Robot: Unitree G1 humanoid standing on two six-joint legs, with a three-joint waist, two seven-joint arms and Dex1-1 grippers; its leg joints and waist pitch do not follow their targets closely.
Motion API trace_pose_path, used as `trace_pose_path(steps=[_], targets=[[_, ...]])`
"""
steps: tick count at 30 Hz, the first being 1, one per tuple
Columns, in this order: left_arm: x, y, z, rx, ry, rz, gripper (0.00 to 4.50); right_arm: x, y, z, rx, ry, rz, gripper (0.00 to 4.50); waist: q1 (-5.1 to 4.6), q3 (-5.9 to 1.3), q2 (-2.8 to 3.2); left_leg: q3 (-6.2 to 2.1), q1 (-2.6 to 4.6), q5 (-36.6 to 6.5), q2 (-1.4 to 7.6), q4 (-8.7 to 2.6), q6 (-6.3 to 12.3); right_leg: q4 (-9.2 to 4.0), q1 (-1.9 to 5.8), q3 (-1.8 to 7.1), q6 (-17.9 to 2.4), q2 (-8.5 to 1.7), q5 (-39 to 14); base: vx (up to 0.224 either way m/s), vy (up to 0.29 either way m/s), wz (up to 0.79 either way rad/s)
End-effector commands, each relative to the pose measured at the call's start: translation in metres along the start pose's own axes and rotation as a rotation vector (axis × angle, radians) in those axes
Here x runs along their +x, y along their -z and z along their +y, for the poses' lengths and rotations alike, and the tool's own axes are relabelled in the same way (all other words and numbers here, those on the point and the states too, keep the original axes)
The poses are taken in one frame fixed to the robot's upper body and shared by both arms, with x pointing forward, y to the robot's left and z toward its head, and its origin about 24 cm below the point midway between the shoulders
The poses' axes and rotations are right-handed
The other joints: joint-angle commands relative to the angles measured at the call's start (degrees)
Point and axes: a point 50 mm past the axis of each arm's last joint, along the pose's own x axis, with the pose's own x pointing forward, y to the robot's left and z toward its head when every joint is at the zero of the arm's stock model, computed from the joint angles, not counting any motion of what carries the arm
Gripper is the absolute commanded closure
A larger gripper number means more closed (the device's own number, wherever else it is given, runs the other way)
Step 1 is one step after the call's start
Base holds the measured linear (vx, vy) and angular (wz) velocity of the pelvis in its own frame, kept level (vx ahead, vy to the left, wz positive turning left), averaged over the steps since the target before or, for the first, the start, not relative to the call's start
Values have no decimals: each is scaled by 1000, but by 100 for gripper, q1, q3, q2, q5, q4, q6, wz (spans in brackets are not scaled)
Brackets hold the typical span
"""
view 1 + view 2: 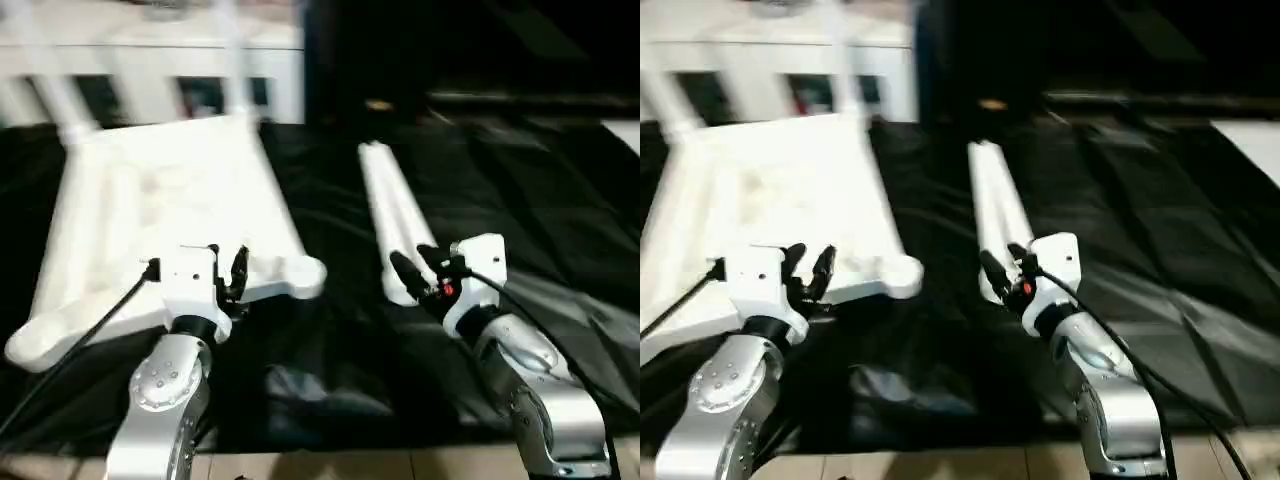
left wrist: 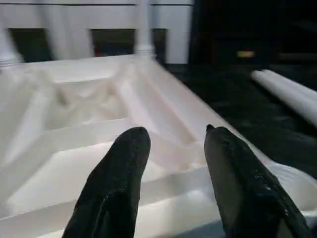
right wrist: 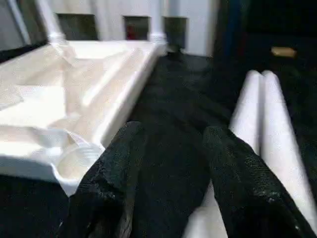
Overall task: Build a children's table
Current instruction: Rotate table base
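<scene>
Two loose legs lie side by side on the black cloth, just beside the upturned table top. Both the left gripper and right gripper are spread and empty. The right one should close around one leg only.

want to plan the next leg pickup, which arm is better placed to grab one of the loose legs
Right. The right end effector hovers open right at the near ends of the two loose legs, while the left end effector sits over the upturned tabletop.
</scene>
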Motion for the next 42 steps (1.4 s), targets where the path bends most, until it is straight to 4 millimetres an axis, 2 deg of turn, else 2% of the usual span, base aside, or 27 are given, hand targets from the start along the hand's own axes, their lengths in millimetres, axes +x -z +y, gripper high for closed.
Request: trace_pose_path(steps=[1,2,3,4,5,6,7,8,9,12,13,14,15,16,17,18,19,20,21,23,25,26,28,31,32,39,42], targets=[[2,-1,3,20,-19,-8,231,3,1,4,-12,-25,1,235,-121,-78,36,-17,184,-4442,85,-475,-74,-618,110,87,-169,-97,-4381,61,1,47],[2,-1,3,19,-18,-8,231,3,1,4,-8,-24,-1,235,-145,-86,107,-13,602,-5069,324,-588,-213,-463,-58,282,-339,61,-3468,61,1,47],[2,-1,3,18,-17,-8,231,4,1,4,13,-19,-5,235,-163,-99,69,-57,605,-5196,374,-680,-235,-336,-3,359,-390,95,-3055,59,-17,14],[2,-1,3,18,-17,-8,231,4,1,4,28,-15,-8,235,-126,-71,80,-22,606,-5249,388,-781,-278,-288,37,482,-464,94,-2679,87,-7,-7],[3,-1,3,17,-18,-10,231,4,2,4,37,-12,-9,235,-126,-90,4,64,587,-4827,255,-680,-237,-437,77,593,-528,16,-2957,87,-7,-7],[3,-1,4,16,-18,-11,231,4,2,4,34,-13,-7,235,-65,-160,-36,223,360,-3760,92,-555,-90,-591,302,742,-574,-135,-3397,106,13,-14],[4,-2,4,14,-18,-14,231,4,3,5,31,-16,-5,235,3,-214,-38,295,184,-3023,46,-521,54,-629,482,830,-553,-189,-3492,117,18,-12],[4,-2,4,13,-18,-15,231,4,3,5,31,-18,-4,235,91,-304,-61,391,142,-1933,28,-456,339,-666,551,918,-643,-218,-3164,117,18,-12],[4,-1,4,14,-20,-11,231,3,4,6,31,-21,-2,235,118,-382,-32,389,58,-1135,18,-453,541,-605,658,855,-712,-129,-2476,130,19,-4],[3,0,6,13,-32,-1,231,3,5,6,25,-29,6,235,42,-508,58,270,242,155,18,-423,1018,-341,549,689,-806,135,-636,153,23,0],[3,0,7,13,-34,0,231,3,6,7,17,-38,11,235,-34,-601,86,88,501,1500,49,-299,1615,-57,325,623,-755,275,445,212,-1,5],[3,0,7,12,-35,-1,231,3,7,7,12,-44,13,235,-144,-656,46,-217,838,3108,209,-112,2409,233,-148,668,-610,274,961,212,-1,5],[2,0,8,11,-36,-1,231,3,7,7,14,-45,14,235,-156,-686,18,-383,987,4084,318,7,2689,326,-387,782,-484,184,1091,207,-33,1],[2,0,8,14,-40,1,231,3,7,7,22,-42,13,235,-29,-659,-151,-282,464,5349,-82,248,2456,327,-139,1169,-245,-35,2318,148,-32,-18],[2,1,9,13,-44,3,231,3,7,7,26,-39,13,235,61,-672,-224,-124,111,5118,-428,314,2166,432,186,1219,-43,160,3554,148,-32,-18],[1,1,9,7,-51,0,231,4,6,7,27,-39,13,235,193,-636,-241,22,-140,3908,-488,248,1545,478,300,1316,69,248,5460,112,-34,-12],[1,1,10,0,-56,-3,231,4,6,7,27,-38,12,235,242,-615,-182,85,-112,2630,-349,149,837,480,279,1297,-67,234,5857,73,-41,11],[1,1,10,-3,-58,-2,231,4,6,7,27,-38,12,235,253,-616,-164,97,-67,2148,-284,116,562,462,285,1302,-144,219,5724,73,-41,11],[0,1,11,-5,-61,3,231,4,6,7,26,-39,12,235,263,-582,-128,106,25,1561,-155,42,263,396,230,1296,-262,181,5228,35,-48,22],[0,1,11,-2,-64,7,231,5,5,7,28,-40,11,235,261,-530,-86,103,59,1142,-39,-47,125,333,175,1279,-367,163,4440,15,-51,22],[0,0,12,-9,-70,0,231,5,5,7,29,-43,11,235,261,-445,-53,88,103,292,58,-196,-233,201,133,1217,-497,120,2856,-41,-12,3],[0,0,12,-14,-71,1,231,5,5,9,69,-71,3,216,273,-339,-113,118,203,-922,132,-317,-331,38,59,1219,-725,80,891,-82,-24,7],[0,0,12,-19,-62,9,204,4,3,8,85,-67,-5,198,327,-293,-77,161,243,-1626,159,-422,-346,-62,22,1255,-807,32,-486,-116,-2,4],[-1,-3,10,-62,0,-8,197,9,2,2,76,-29,9,180,317,-268,-59,171,237,-2110,172,-501,-420,-166,-31,1274,-717,-4,-1611,-111,3,-1],[0,-4,9,-55,33,-4,173,13,0,1,76,-30,13,158,306,-279,-37,179,206,-2009,163,-500,-442,-168,-41,1274,-694,4,-1632,-101,4,-2],[8,-6,14,14,151,38,115,38,-6,-13,73,68,94,105,299,-352,-21,236,128,-1480,109,-479,-483,-117,-114,1280,-649,61,-960,-41,1,-2],[14,-8,15,35,213,54,89,51,-9,-26,73,154,163,78,333,-424,-30,264,107,-954,98,-428,-483,-60,-100,1275,-700,74,-352,0,0,0]])
